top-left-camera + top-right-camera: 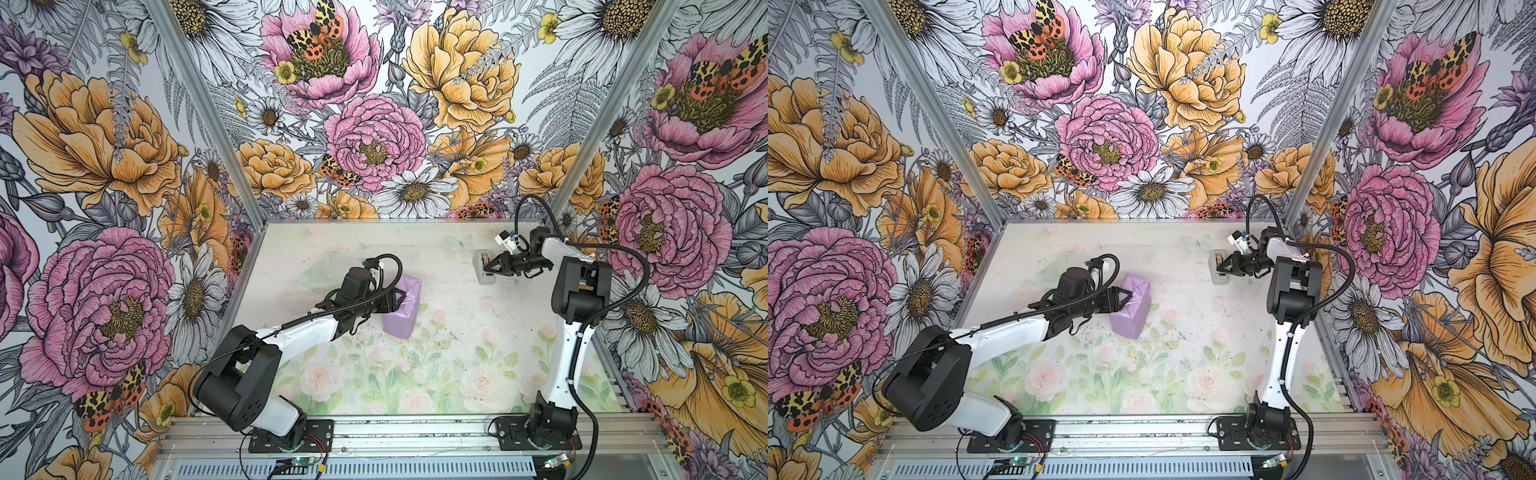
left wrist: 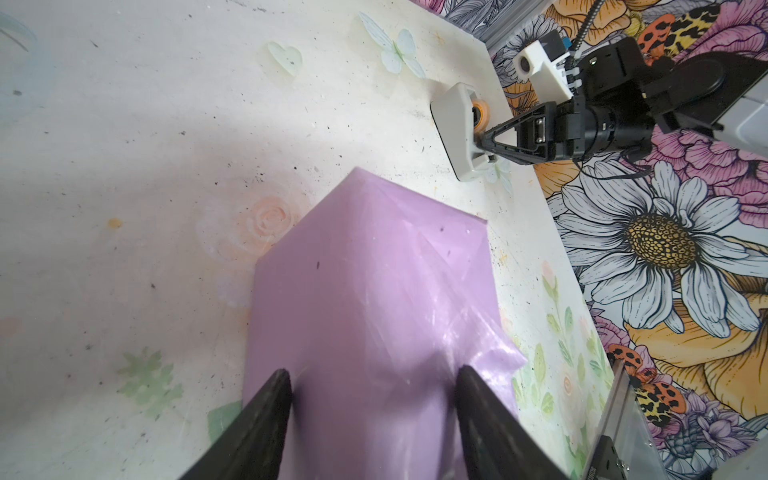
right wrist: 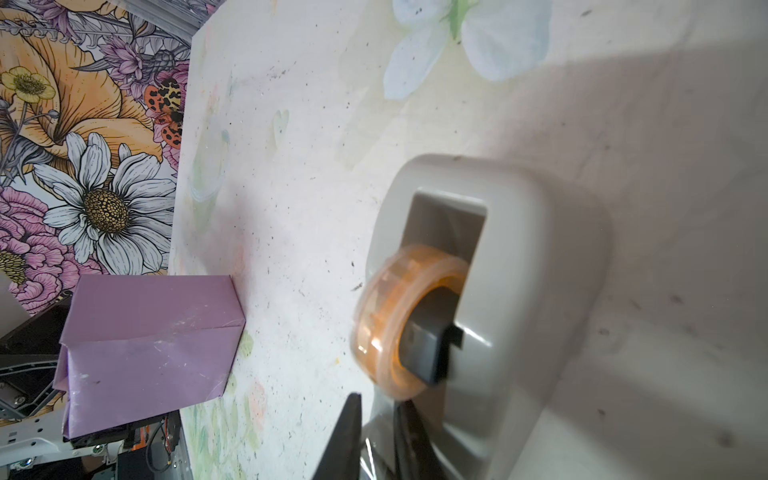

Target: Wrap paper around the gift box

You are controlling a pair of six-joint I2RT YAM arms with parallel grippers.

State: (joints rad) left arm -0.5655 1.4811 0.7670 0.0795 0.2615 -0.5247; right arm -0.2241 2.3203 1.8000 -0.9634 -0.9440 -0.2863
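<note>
My left pincer [image 2: 372,386] stands spread, arm reaching low toward two o'clock. My right pincer [image 3: 376,419], jaws nearly together, points toward nine o'clock, arm upright.

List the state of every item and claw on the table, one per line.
gift box: fully covered in lilac paper, resting on the table.
left claw: straddling the wrapped box, pressing it.
tape dispenser: upright, roll loaded.
right claw: nearly shut at the dispenser's tape end, clear tape between the tips.
</note>
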